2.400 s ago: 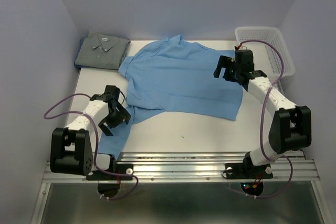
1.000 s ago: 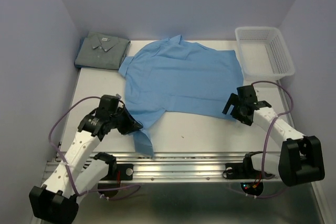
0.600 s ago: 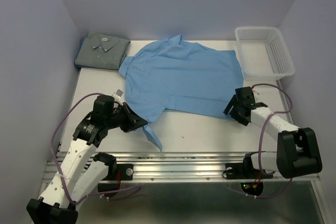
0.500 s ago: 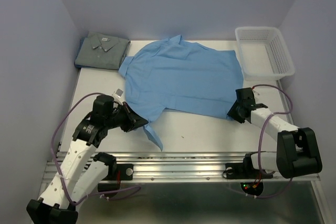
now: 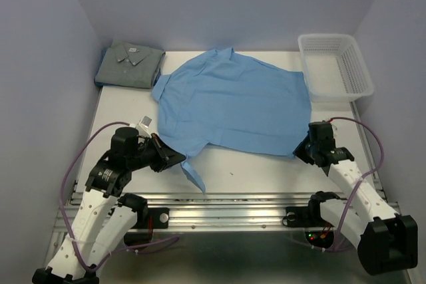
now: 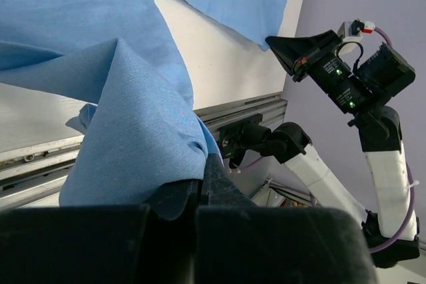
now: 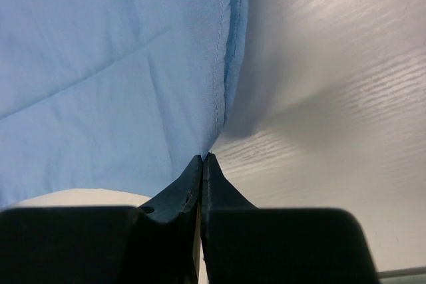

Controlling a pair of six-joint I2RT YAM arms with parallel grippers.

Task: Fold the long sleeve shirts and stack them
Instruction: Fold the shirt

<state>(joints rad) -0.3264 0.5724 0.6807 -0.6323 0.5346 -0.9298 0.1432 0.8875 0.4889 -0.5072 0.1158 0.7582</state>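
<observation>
Bench [image 5: 266,164]: white top carrying both shirts. Bare surface shows in front of the sky-blue shirt, so cloth dragged toward the near edge may slide off it.
Sky-blue shirt [image 5: 233,104]: spread open across the middle of the bench, collar toward the left, not yet folded. It is held at two near points, one by each claw. Uneven pulls there would probably skew the body and set a crooked fold line.
Basket [image 5: 326,36]: white mesh, at the far right corner, just beside the shirt's far right edge. A wide swing of the right arm could knock it or snag cloth on its rim.
Grey-blue shirt [image 5: 130,64]: folded, at the far left corner, apart from the sky-blue shirt. It is the likely base of the stack, and a sweeping sleeve could disturb it.
Sleeve [image 5: 193,174]: hangs loose below the left claw's grip, toward the near edge. Trapped under the body during a fold, it would leave a lump.
Left claw [image 5: 174,159]: closed on bunched cloth where the sleeve meets the near left of the sky-blue shirt. The thick gather may take in more than one layer, so more than the intended part could lift.
Right claw [image 5: 301,151]: closed on the near right hem corner of the sky-blue shirt. In the wrist view only the edge seam sits between the tips, a thin bite that could slip free under tension.
</observation>
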